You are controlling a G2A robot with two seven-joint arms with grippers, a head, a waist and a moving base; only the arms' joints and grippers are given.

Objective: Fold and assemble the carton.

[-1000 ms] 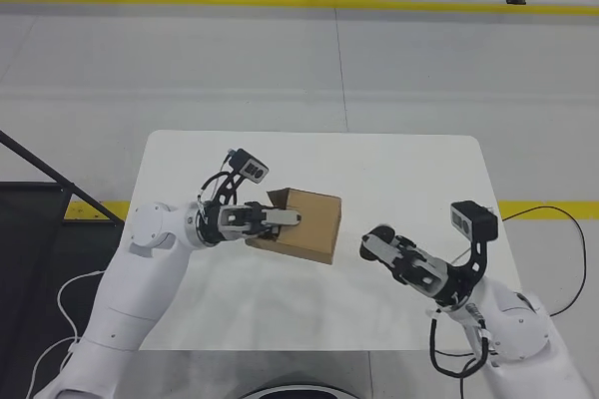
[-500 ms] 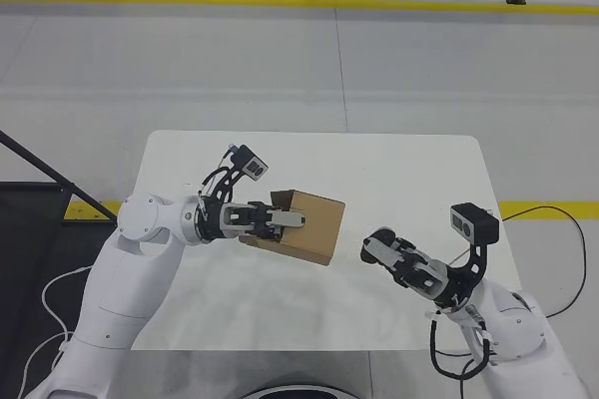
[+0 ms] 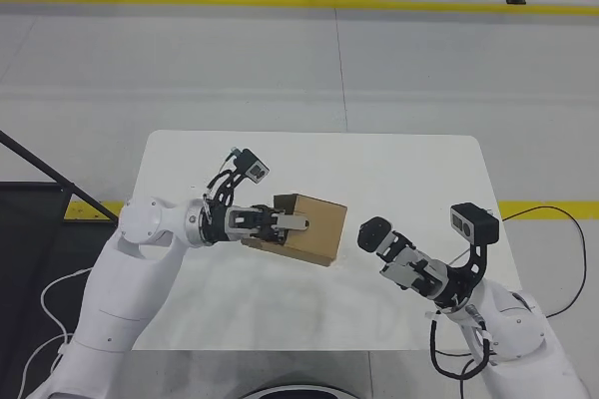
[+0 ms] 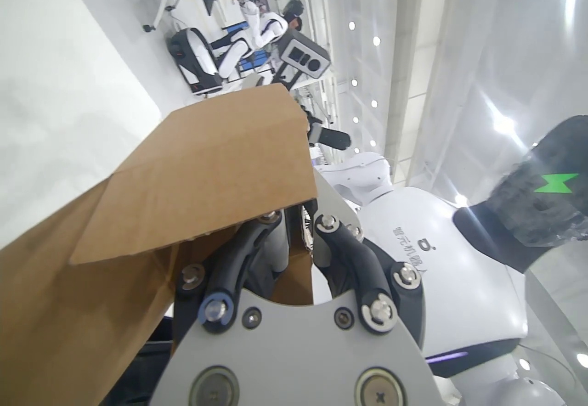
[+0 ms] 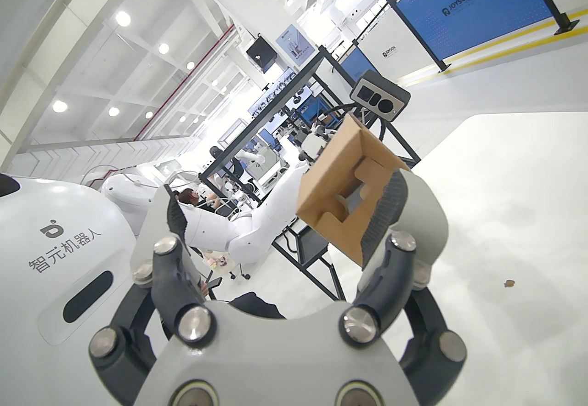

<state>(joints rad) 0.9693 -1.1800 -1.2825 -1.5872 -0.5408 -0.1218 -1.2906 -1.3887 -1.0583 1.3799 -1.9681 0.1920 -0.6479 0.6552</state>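
Brown cardboard carton (image 3: 316, 227) pinched in my left pincer (image 3: 286, 221), over the smooth white desk (image 3: 409, 180).
Its fingers clamp one wall at the open end, box tilted; my right pincer (image 3: 370, 235) hangs spread wide just beside the folded-flap end.

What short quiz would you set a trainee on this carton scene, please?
1. True or false: the right gripper is holding the carton.
2. Which one grips the carton? A) the left gripper B) the right gripper C) both
3. Fill in: the right gripper's jaws stand ___, apart from the carton.
Key: 1 false; 2 A; 3 open.
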